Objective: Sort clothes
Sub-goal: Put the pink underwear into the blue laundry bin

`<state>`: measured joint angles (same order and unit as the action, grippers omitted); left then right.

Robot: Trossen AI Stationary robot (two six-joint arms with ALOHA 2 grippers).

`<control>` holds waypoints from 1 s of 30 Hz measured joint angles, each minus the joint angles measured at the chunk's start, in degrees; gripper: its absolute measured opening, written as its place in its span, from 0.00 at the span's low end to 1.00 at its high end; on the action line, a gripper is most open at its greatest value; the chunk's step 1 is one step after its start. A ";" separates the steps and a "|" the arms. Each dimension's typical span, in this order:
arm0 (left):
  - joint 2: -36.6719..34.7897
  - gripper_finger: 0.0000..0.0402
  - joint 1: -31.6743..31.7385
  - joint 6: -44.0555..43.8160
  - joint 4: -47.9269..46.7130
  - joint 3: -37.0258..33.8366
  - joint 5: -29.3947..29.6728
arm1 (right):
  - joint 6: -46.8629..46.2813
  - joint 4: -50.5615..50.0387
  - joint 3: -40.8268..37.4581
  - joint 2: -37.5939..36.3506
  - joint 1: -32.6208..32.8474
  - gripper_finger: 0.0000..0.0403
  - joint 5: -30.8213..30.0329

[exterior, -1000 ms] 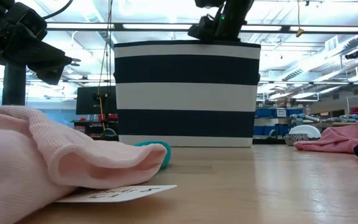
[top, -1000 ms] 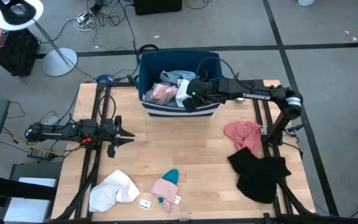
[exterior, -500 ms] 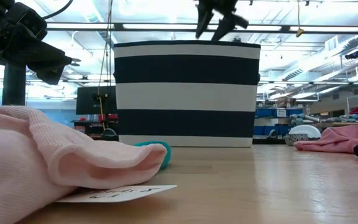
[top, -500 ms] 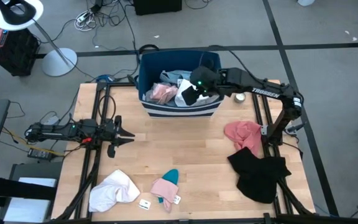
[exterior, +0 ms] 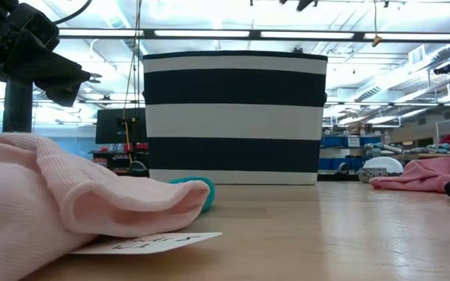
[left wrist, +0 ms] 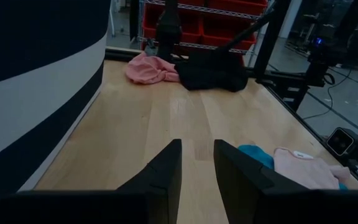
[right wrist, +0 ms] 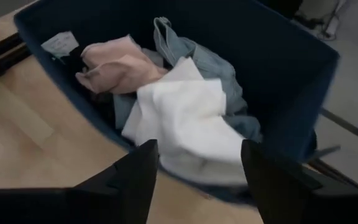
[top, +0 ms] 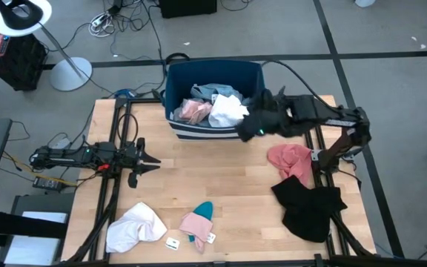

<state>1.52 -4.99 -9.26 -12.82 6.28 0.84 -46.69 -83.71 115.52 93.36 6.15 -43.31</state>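
Observation:
The dark blue bin (top: 178, 81) with a white stripe stands at the table's far edge. In it lie a pink garment (right wrist: 114, 62), a white one (right wrist: 185, 118) and a light blue-grey one (right wrist: 194, 59). My right gripper (top: 252, 132) hovers open above the bin's near right corner, with nothing between its fingers (right wrist: 138, 174). On the table lie a salmon-red garment (top: 288, 158), a black one (top: 310, 206), a white one (top: 136, 226) and a pink one over a teal one (top: 197, 220). My left gripper (top: 154, 159) waits open at the left, well above the table, its fingers (left wrist: 166, 171) a little apart.
The bin's striped wall (exterior: 233, 117) fills the middle of the low view. A white tag (top: 173, 242) lies near the front edge. Bare wood (top: 213, 170) spreads between the bin and the near garments. Dark frame rails (top: 113, 148) run along both table sides.
My right gripper has opened inside the bin and let go of the white garment, which now lies in the bin on the other clothes. The gripper has then risen out of the bin and swung toward the table's right and near side.

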 joint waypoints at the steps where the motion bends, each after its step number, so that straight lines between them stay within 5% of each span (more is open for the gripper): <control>1: 0.00 0.25 0.00 0.00 0.00 0.00 0.02 | -2.06 -1.71 0.00 -0.35 1.43 0.57 -0.59; 8: 0.00 0.25 0.00 0.00 0.02 0.00 0.02 | -13.06 -6.26 -3.47 -2.62 9.78 0.56 -2.27; 16: 0.00 0.25 0.00 -0.35 0.03 0.00 0.00 | -30.04 -6.13 -20.04 -6.85 15.77 0.56 -1.84; 23: 0.00 0.25 0.00 -0.39 0.04 0.00 0.00 | -48.41 -3.24 -39.59 -13.05 19.41 0.55 6.94; 30: -0.01 0.25 0.00 -0.42 0.04 0.00 0.01 | -53.35 5.60 -54.95 -17.70 18.21 0.54 17.51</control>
<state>1.51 -4.99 -9.67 -12.78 6.28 0.85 -100.03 -78.11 60.58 75.66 24.36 -25.80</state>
